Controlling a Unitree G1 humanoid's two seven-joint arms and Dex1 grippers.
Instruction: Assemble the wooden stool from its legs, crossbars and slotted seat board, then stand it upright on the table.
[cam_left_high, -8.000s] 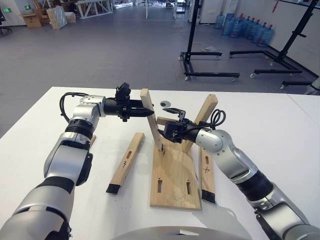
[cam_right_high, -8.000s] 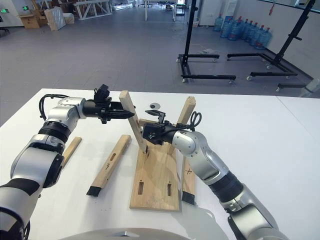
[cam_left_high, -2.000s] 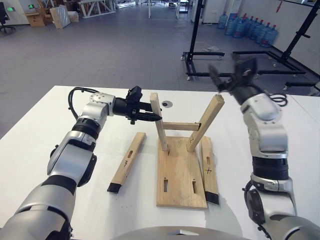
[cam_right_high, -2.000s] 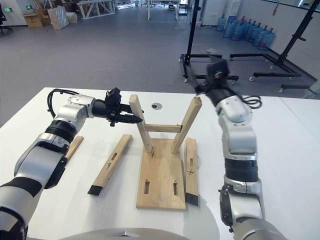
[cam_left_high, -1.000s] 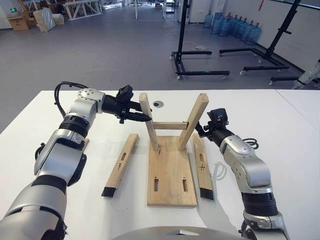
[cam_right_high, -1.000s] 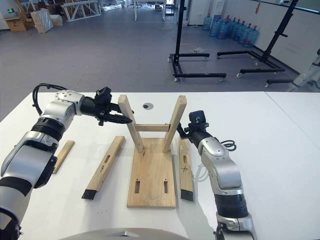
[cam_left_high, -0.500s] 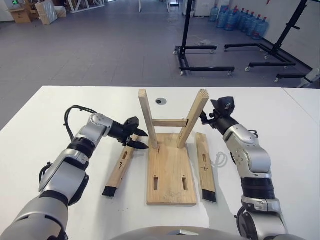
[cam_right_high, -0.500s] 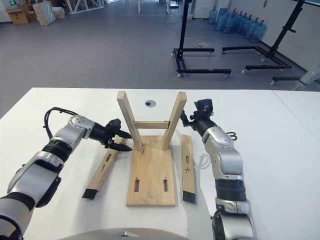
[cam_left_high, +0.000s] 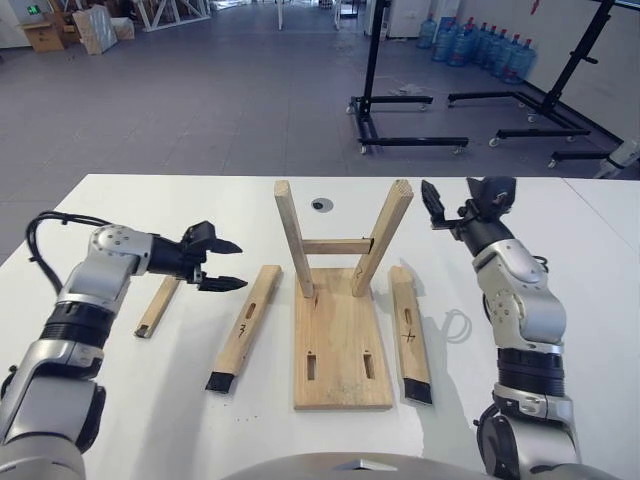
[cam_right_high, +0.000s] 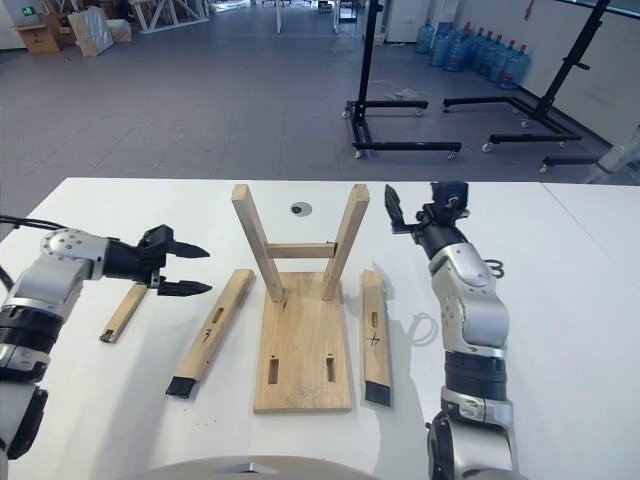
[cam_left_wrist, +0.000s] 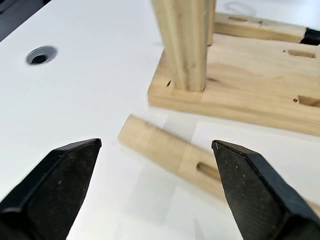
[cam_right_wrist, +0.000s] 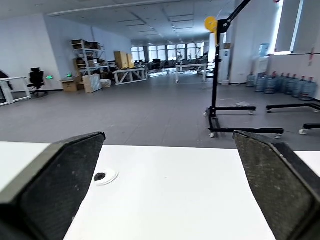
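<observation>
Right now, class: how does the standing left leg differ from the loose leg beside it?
The standing leg is set in the seat board; the loose leg lies flat on the table. The standing leg holds a crossbar; the loose leg's slot is empty. Both pale wood.

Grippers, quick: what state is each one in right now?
Left gripper: open, holding nothing.
Right gripper: open, holding nothing.

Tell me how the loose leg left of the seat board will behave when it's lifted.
Probably stiff and light: the leg is a plain wooden bar. Its flat faces should keep it from rolling. Gripped near one end, it would likely tilt, being long.
</observation>
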